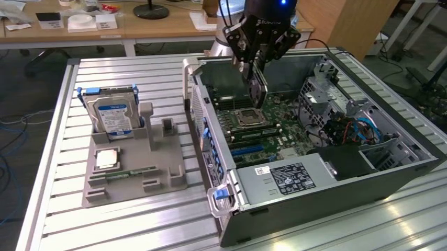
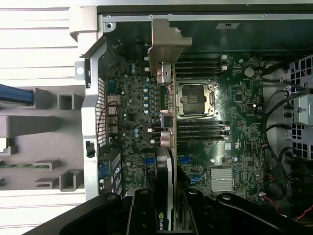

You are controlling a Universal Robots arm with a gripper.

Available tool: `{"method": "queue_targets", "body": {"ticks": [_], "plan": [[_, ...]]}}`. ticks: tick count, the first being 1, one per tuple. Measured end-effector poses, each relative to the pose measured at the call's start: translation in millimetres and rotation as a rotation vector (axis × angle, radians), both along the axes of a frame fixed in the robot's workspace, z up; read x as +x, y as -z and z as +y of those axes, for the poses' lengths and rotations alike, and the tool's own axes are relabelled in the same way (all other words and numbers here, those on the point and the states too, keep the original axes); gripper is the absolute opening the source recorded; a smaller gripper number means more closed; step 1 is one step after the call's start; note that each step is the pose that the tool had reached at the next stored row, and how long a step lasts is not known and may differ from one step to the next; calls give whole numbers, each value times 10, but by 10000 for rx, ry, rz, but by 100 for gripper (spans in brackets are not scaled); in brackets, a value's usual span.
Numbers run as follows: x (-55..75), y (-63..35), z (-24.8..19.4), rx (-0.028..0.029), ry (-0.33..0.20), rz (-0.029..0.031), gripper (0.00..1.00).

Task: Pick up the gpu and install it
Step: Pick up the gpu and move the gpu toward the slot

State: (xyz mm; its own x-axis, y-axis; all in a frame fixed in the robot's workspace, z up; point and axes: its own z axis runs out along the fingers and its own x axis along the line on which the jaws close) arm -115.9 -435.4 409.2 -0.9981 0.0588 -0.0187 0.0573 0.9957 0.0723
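The gripper is pinching the gpu by its upper edge, jaws clamped on the card. The card hangs on edge inside the open computer case, over the motherboard and right beside the CPU socket. Its silver bracket points toward the case's plain far side wall. Away on the exterior view's left, a hard drive stands upright in a grey holder.

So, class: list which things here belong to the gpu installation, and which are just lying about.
In the job: gpu, held by the pincer; open computer case; motherboard.
Lying about: hard drive; memory stick; grey holder.
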Motion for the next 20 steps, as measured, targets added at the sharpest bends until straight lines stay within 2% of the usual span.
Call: {"method": "queue_targets", "body": {"ticks": [20], "plan": [[288, 2, 0, 0, 1, 0, 27]]}}
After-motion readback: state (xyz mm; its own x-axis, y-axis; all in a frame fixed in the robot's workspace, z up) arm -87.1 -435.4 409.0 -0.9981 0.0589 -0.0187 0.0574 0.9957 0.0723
